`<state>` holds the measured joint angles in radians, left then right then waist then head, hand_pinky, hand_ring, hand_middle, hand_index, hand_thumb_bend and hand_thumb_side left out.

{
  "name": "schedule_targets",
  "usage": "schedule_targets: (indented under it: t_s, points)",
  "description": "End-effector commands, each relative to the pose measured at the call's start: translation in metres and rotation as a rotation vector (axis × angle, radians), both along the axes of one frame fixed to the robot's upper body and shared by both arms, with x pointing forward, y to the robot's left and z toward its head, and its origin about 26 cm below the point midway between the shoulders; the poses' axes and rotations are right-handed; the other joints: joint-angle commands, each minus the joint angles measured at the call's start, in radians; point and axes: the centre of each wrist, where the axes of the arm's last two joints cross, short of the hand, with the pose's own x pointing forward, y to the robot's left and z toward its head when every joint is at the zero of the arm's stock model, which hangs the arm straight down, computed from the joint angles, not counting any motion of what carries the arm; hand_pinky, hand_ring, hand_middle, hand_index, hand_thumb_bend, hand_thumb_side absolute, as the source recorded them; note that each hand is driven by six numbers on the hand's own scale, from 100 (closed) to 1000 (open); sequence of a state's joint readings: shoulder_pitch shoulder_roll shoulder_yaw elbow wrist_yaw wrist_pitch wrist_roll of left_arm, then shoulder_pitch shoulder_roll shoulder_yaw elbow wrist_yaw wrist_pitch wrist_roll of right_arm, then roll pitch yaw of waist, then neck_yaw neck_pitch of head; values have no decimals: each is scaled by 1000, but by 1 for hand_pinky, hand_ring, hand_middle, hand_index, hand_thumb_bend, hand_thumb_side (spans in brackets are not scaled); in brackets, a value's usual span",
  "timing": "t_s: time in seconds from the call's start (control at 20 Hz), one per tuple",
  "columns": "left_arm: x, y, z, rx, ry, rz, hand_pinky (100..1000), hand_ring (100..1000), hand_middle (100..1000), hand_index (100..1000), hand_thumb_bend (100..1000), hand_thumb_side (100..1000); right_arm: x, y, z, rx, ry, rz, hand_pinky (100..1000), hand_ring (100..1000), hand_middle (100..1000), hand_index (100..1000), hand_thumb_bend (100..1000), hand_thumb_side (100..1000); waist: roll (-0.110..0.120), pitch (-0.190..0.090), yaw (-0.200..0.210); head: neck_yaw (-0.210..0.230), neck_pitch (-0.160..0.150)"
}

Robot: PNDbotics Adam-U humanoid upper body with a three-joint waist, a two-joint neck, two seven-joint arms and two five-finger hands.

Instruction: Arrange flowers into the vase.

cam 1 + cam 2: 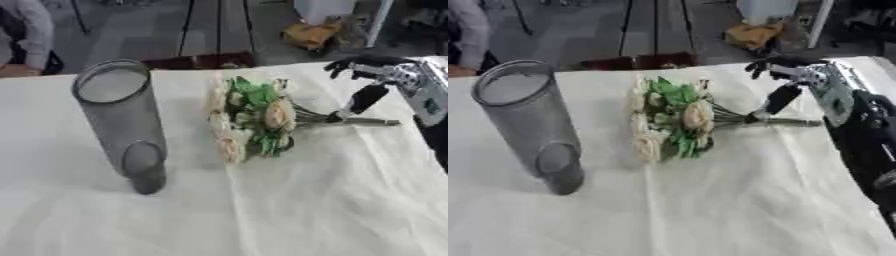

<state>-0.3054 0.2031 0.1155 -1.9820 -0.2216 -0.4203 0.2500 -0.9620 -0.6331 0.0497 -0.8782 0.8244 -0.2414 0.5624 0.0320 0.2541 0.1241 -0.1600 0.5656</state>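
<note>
At upper right of the frame, the black-and-silver right hand [372, 82] reaches down, thumb tip touching the stems of the cream-and-green flower bouquet [254, 117], other fingers curled above; the tall grey mesh cylinder vase [122, 120] stands left.

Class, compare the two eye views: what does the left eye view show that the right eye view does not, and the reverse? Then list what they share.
Only the left eye view: a wider strip of tablecloth to the left of the vase.

Only the right eye view: more of the right arm's black forearm running down the right edge.

Both: the upright grey vase, the bouquet lying on the cloth, and the right hand with a finger down at its stems.
</note>
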Motion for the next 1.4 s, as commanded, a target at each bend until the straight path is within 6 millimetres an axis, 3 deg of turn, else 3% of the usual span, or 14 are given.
schedule_targets:
  t_s: [0.05, 0.45, 0.9, 1.4]
  points:
    - [-2, 2, 8, 17, -27, -1, 550, 669, 863, 907, 100, 1000, 2, -1, 8, 8, -44, 10, 831, 1000, 786, 979, 727, 368, 0, -17, 3, 0, -15]
    - [-3, 2, 8, 14, -25, -1, 548, 669, 863, 907, 100, 1000, 2, 4, -3, 20, -144, 50, 785, 954, 675, 919, 693, 387, 1, -11, 4, -1, -16]
    - [-3, 2, 7, 10, -24, -4, 547, 668, 863, 907, 100, 1000, 7, 7, -32, -42, -170, 75, 792, 983, 707, 908, 671, 347, 4, -8, 9, -6, -18]
    - [-2, 1, 7, 6, -21, -9, 544, 666, 861, 906, 100, 1000, 13, 16, -49, -31, -138, 104, 788, 979, 685, 900, 656, 329, 6, -3, 11, -12, -22]
